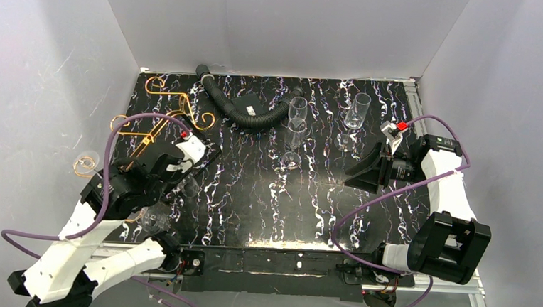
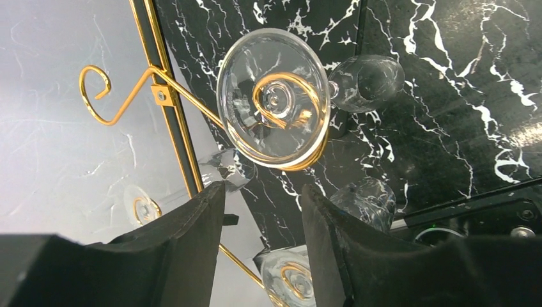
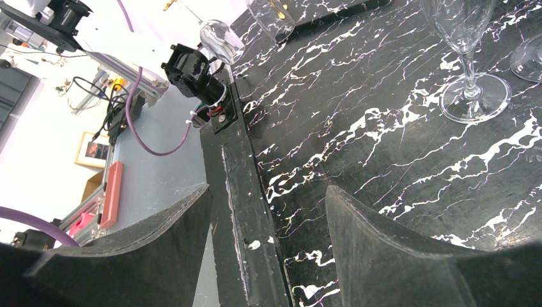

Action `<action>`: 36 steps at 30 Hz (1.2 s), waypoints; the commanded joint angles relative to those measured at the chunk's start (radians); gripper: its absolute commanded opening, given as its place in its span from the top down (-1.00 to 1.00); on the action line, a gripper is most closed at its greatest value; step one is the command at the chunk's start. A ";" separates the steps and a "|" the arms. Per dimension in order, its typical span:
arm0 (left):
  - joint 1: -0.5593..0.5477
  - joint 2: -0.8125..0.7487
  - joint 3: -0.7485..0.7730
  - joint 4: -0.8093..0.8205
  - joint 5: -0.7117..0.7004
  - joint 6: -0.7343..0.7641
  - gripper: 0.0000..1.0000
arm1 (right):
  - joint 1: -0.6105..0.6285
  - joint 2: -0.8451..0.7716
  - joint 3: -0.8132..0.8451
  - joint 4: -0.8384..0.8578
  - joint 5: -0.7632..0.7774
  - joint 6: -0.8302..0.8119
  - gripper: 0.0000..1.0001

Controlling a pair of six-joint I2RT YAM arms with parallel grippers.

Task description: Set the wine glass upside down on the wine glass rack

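The black marbled counter (image 1: 252,195) is bordered along its left side by the wine glass rack (image 2: 162,96). The wine glass (image 2: 275,99) is hung upside down there, its foot carried on a curled scroll so that the bowl is left dangling. The left pincer (image 2: 263,192) is held just short of it, moderately parted and gripping nothing. The right pincer (image 3: 268,198) is parked wide and empty at the right.

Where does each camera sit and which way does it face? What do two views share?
Top external: above and behind the arms, looking down on the table; left arm and right arm show.
Left wrist: on the left arm, looking down at the wine glass hung on the wine glass rack; open left gripper below.
Right wrist: low over the table, facing along its near edge; open right gripper below.
Shared: top and left wrist show the rack.
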 commanded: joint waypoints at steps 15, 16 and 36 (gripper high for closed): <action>0.004 -0.048 0.160 -0.099 0.316 -0.383 -0.93 | -0.025 -0.069 0.075 -0.034 0.050 0.013 -0.44; 0.004 -0.042 0.172 -0.096 0.345 -0.404 -0.96 | -0.025 -0.072 0.103 -0.030 0.074 0.041 -0.44; 0.003 0.020 0.066 0.251 0.722 -0.763 -0.96 | 0.289 -0.051 0.528 0.573 0.794 1.011 -0.41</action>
